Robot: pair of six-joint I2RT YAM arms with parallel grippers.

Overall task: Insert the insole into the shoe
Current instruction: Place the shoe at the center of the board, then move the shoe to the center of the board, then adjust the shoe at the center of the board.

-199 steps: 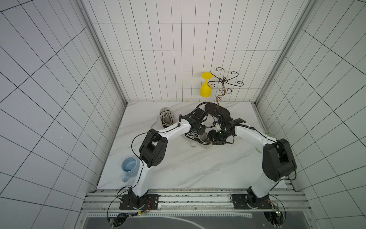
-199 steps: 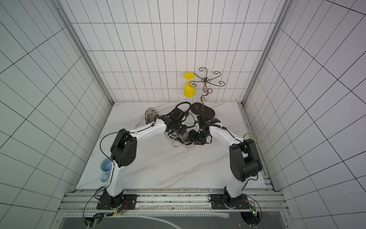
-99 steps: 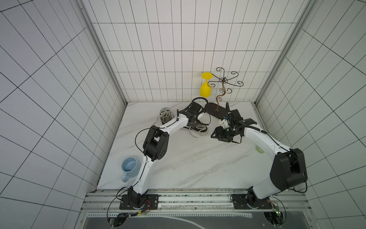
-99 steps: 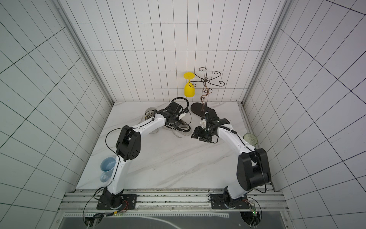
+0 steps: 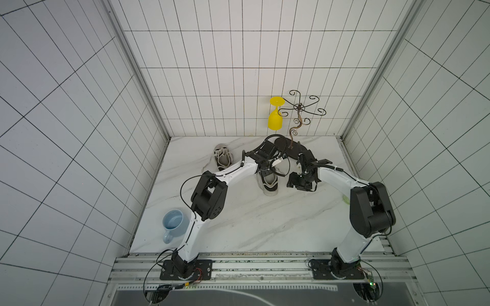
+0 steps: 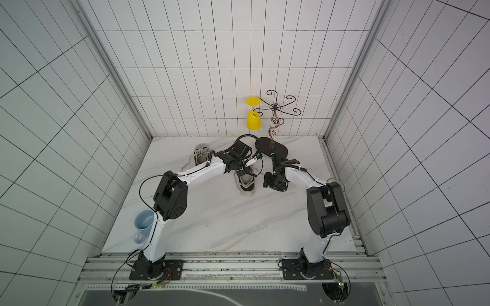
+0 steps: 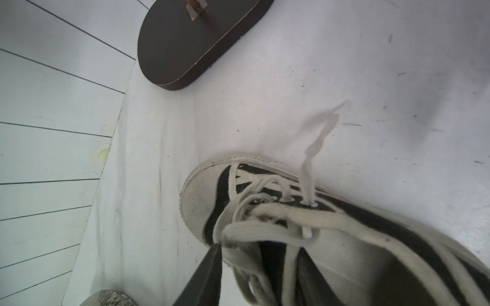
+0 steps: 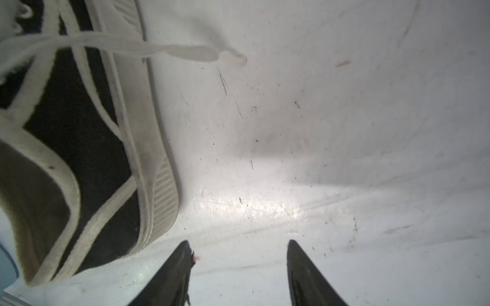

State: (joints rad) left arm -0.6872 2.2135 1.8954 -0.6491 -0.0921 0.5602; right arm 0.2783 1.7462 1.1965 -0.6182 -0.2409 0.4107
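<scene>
The marble table (image 5: 238, 225) was mostly bare. The left arm (image 5: 233, 172) and right arm (image 5: 342, 180) were both bent in over its back half.

The black-and-white shoe (image 5: 270, 182) sat upright there, between the two claws. Its long axis ran roughly from the back wall toward the rail, with the heel at the rail end, as far as I could judge from both top views. A second, grey shoe (image 5: 223, 159) sat well apart, over toward the left wall.

Insole: honestly couldn't find one loose anywhere on the table. It might've been down inside the shoe, but even with the opening mostly in view from above, no way to tell.

The left claw (image 7: 259, 247) was right on top of the shoe at the lace end. Its fingers were apart with the laces (image 7: 265, 212) bunched between them, not clamped on anything I could see. The second finger was hard to pick out against the dark fabric, though.

The right claw (image 8: 236, 242) was just beside the shoe over bare table, fingers spread, holding nothing.

So the left one was clearly nearer. My guess is any push along the shoe's length, heel toward toe, falls to it.
</scene>
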